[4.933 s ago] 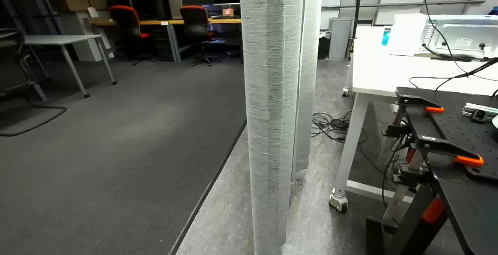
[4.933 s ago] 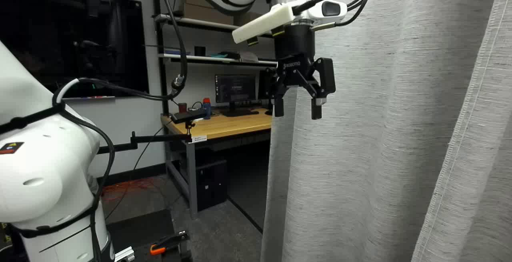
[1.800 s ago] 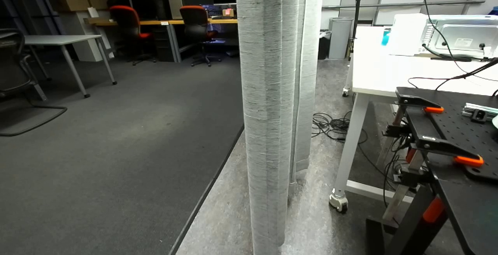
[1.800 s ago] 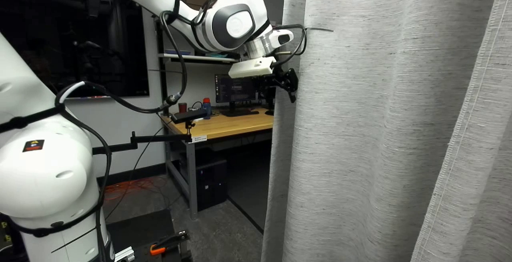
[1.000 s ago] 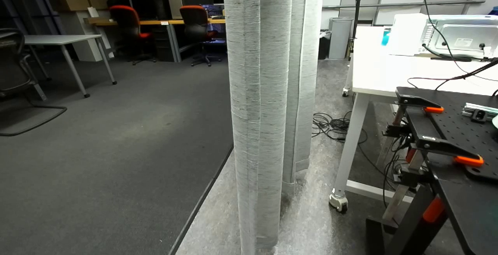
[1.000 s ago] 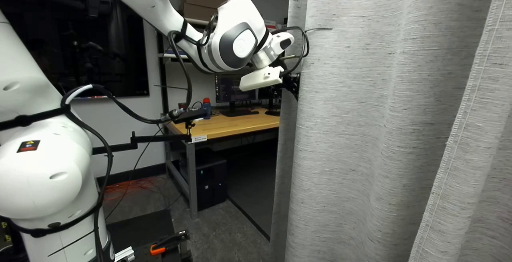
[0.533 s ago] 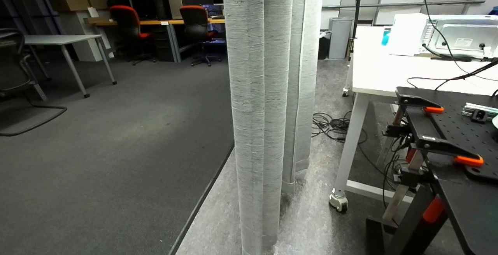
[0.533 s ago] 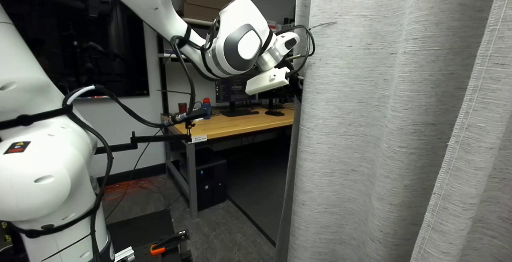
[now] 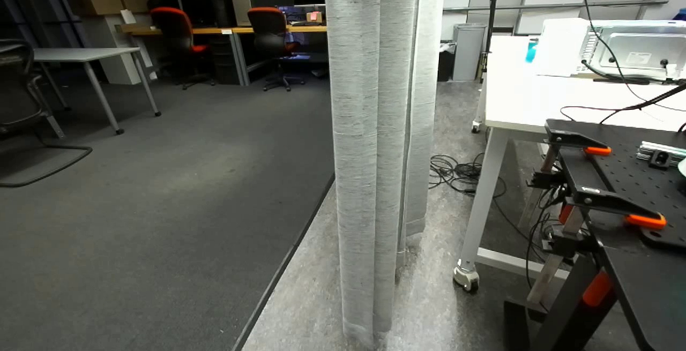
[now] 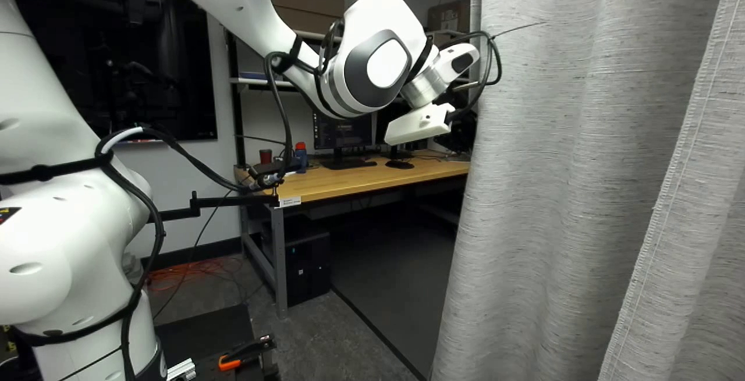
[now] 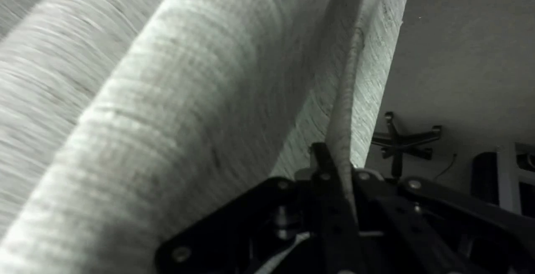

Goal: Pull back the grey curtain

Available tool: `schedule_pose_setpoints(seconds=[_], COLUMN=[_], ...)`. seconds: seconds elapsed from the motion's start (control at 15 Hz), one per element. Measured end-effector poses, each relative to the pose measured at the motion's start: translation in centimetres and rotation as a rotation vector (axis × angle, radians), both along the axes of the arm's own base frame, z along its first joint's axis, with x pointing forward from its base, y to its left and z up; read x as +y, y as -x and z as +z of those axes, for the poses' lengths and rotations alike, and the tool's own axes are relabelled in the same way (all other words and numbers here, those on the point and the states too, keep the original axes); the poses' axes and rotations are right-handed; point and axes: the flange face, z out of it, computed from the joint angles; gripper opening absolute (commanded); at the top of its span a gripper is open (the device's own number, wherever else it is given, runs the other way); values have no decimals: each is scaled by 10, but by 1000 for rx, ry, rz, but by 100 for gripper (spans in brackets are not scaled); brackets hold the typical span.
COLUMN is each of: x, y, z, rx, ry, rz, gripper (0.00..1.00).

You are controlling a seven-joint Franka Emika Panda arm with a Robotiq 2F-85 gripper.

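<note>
The grey curtain hangs in long vertical pleats on the right in an exterior view; it also shows as a narrow hanging column of the curtain in an exterior view. Close up, its folds fill the left of the wrist view. My gripper is shut on the curtain: a thin fold runs down between its two dark fingers. In an exterior view the arm reaches to the curtain's near edge, where the jaws are mostly hidden behind the white wrist mount and the fabric.
A wooden desk with a monitor stands behind the arm. A white table and a black clamped bench are right of the curtain. Loose cables lie on the floor. A chair base shows beyond the curtain.
The jaws stood open and pointed down at first; the arm tilted to the curtain's edge and they shut on it. Arm and edge have since moved right, uncovering more desk.
</note>
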Motion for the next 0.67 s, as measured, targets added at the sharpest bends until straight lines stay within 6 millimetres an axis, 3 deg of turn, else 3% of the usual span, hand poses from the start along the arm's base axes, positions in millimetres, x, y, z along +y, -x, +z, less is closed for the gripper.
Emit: schedule_pose_setpoints(seconds=[0.47,0.67], x=[-170,-224], y=[-17,-21], z=[15,26], rx=[-53,-96], ry=[-98,-160], rz=[-334,-452], gripper=[1,1])
